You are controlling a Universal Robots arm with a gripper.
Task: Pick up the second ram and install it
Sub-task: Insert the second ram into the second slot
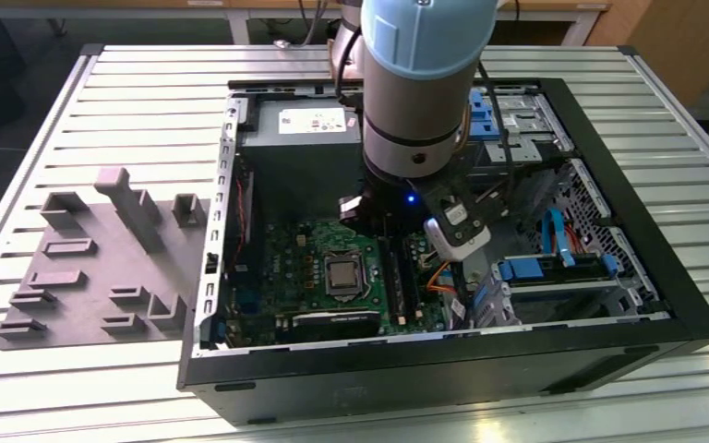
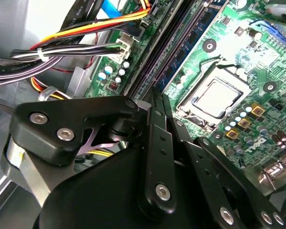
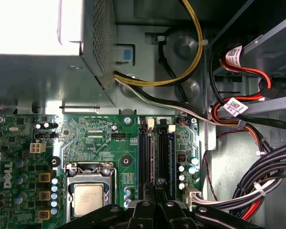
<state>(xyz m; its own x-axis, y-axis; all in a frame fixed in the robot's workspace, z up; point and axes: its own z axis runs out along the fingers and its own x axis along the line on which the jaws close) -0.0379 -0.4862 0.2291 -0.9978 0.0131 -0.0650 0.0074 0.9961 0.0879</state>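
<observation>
The claw [image 3: 156,191] hangs inside the open case [image 1: 650,305], directly above the motherboard [image 3: 95,138] slots [image 3: 155,152]. Its fingers are pinched narrow on the ram [image 2: 158,102], held edge-down and lined up along a slot, evidently for seating.

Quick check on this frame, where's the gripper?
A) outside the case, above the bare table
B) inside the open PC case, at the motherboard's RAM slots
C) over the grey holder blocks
B: in the exterior view the gripper sits inside the PC case, and the first wrist view puts it at the RAM slots on the green motherboard.
</observation>
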